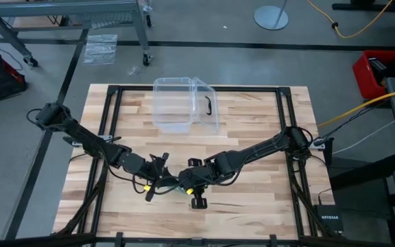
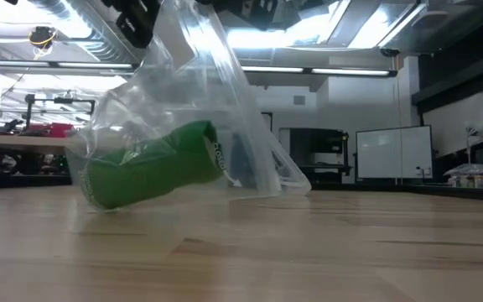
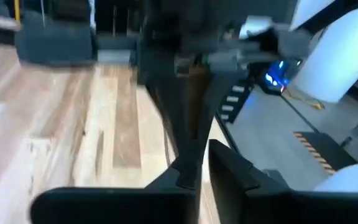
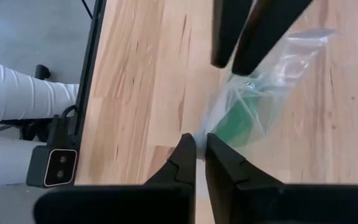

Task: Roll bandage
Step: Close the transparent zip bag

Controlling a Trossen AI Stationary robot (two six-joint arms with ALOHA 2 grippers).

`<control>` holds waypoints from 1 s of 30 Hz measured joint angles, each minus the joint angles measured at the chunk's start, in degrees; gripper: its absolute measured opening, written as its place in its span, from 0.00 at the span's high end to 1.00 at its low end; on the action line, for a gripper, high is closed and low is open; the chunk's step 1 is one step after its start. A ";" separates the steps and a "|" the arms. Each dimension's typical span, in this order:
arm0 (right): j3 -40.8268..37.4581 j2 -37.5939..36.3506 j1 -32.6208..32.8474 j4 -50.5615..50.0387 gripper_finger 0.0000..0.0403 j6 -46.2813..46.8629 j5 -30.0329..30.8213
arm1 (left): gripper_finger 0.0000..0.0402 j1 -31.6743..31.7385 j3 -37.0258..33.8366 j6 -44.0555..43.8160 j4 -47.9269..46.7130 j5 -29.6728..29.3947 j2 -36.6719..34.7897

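**Low view: green roll bagged, hanging just over the wood**

Low view nearest: bandage (image 2: 153, 164), stubby green cylinder, tilted inside crinkly clear wrapper (image 2: 216, 101), lower end at the table (image 2: 325, 252); white print at the roll's end, too small to read. Right wrist view: right gripper (image 4: 196, 144) pinched shut on the wrapper's edge, green showing through the plastic. High view: left gripper (image 1: 155, 184) just beside, at the table's front middle; fingers' state cannot tell. Farther back, clear plastic box (image 1: 184, 103) with black handle. "NETGEAR" on a dark unit (image 1: 329, 218) off the table's corner.
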 joint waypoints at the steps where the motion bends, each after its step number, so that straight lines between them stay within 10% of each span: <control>1: 0.00 -0.01 0.00 0.01 0.96 -0.02 0.01 | 0.92 -0.02 0.00 -0.61 -0.64 0.12 0.03; 12: 0.02 -0.09 -0.04 0.75 0.96 -0.17 0.09 | 0.65 -0.42 -0.04 -0.32 -1.08 0.10 0.06; 30: 0.04 -0.13 -0.55 5.25 0.96 -0.68 3.24 | 0.68 -0.16 -0.05 -0.91 -0.69 0.10 0.14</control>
